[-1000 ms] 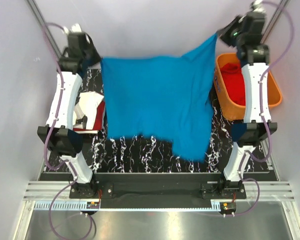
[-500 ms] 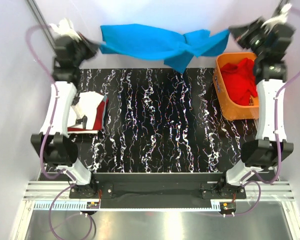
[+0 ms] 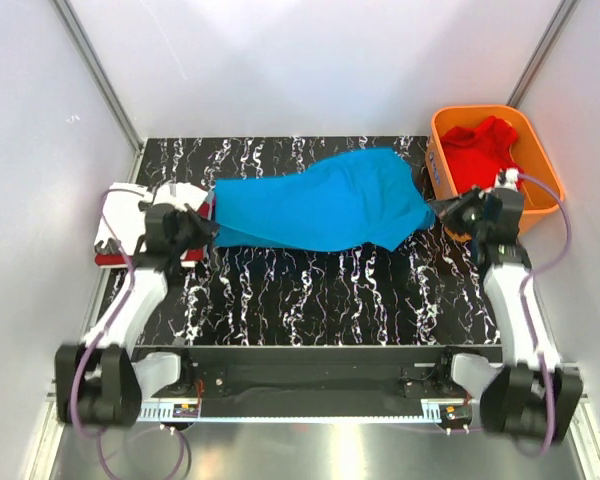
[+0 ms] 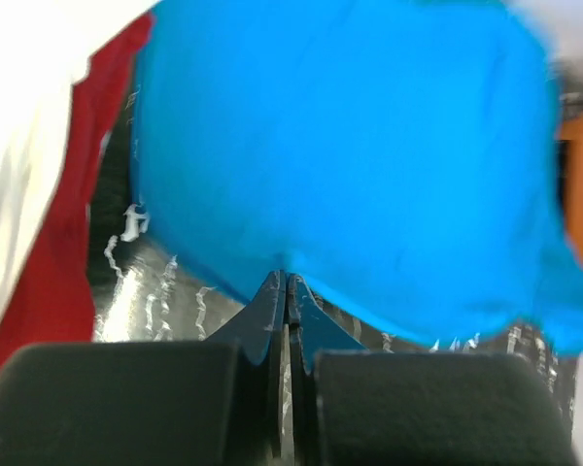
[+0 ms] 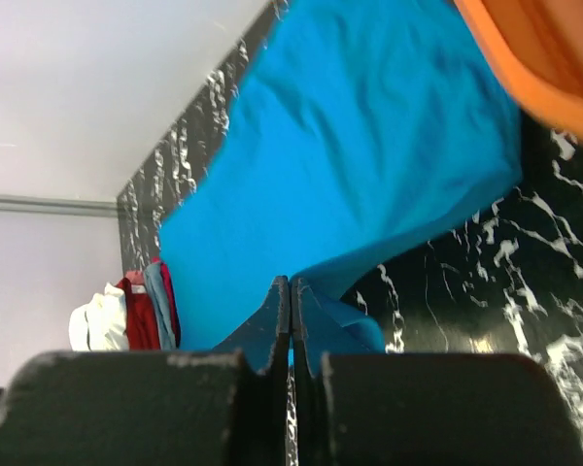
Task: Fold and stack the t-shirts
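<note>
Pinching the blue t-shirt (image 3: 320,205) at opposite ends, left gripper (image 3: 206,224) and right gripper (image 3: 440,212) press jaws together on cloth — it spans between them, probably to flatten for folding.

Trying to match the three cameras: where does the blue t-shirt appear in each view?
Top external: blue t-shirt spread across the middle, left to right.
Left wrist: fills the upper centre and right.
Right wrist: upper centre, sloping toward lower left.
Shared landmark: orange basket, far right on top, right edge in left wrist, top right corner in right wrist.
</note>
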